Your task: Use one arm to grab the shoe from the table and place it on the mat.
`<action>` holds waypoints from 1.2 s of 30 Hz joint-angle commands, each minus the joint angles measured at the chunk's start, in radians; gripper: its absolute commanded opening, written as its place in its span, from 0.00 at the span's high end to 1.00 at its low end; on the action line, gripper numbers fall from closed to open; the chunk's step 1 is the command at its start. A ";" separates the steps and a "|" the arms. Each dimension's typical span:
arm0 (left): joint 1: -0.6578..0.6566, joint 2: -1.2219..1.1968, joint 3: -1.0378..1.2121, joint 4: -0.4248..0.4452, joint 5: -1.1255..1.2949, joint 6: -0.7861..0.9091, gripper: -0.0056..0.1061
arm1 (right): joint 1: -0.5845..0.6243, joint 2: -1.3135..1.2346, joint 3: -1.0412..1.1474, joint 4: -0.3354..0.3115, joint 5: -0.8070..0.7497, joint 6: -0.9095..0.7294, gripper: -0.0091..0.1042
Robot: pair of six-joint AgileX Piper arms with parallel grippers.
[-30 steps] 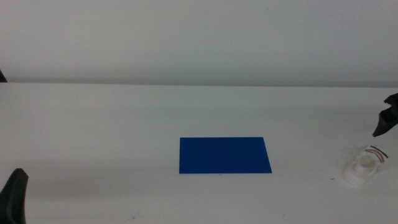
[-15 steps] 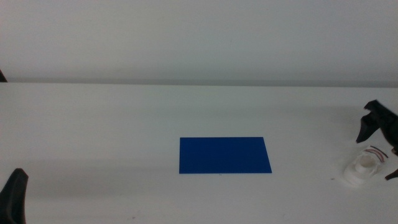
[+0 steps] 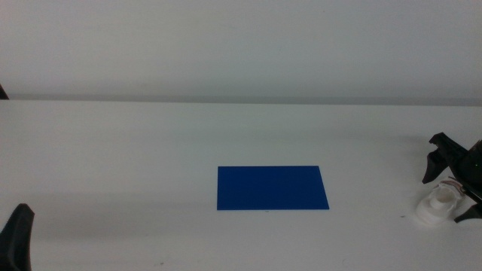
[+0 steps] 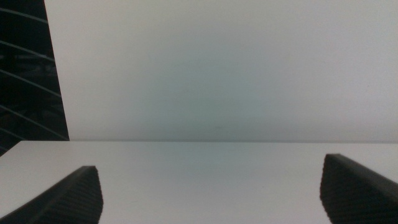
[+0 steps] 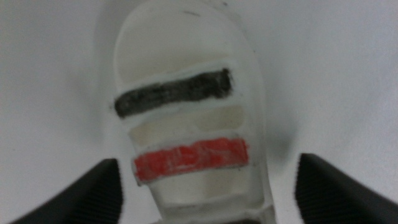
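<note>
While the left gripper (image 3: 16, 233) waits with its jaws spread at the table's near left corner, the right gripper (image 3: 450, 184) hangs directly over the shoe (image 3: 438, 207) at about four o'clock from the mat (image 3: 273, 187), well apart from it. In the right wrist view the jaws stand wide on either flank of the shoe (image 5: 186, 118), whose long axis runs between them, straps crossing jaw to jaw. A straight drop should let them close across its width; the mat then lies toward ten o'clock.
</note>
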 commanded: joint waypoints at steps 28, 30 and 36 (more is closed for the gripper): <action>-0.004 -0.041 0.043 0.000 -0.018 -0.006 0.11 | 0.635 0.228 -0.673 -0.021 0.362 0.320 0.94; -0.004 -0.041 0.043 0.000 -0.018 -0.006 0.11 | 0.667 0.274 -0.723 -0.016 0.396 0.320 0.94; -0.004 -0.041 0.043 0.000 -0.018 -0.006 0.11 | 0.704 0.332 -0.747 -0.006 0.398 0.316 0.94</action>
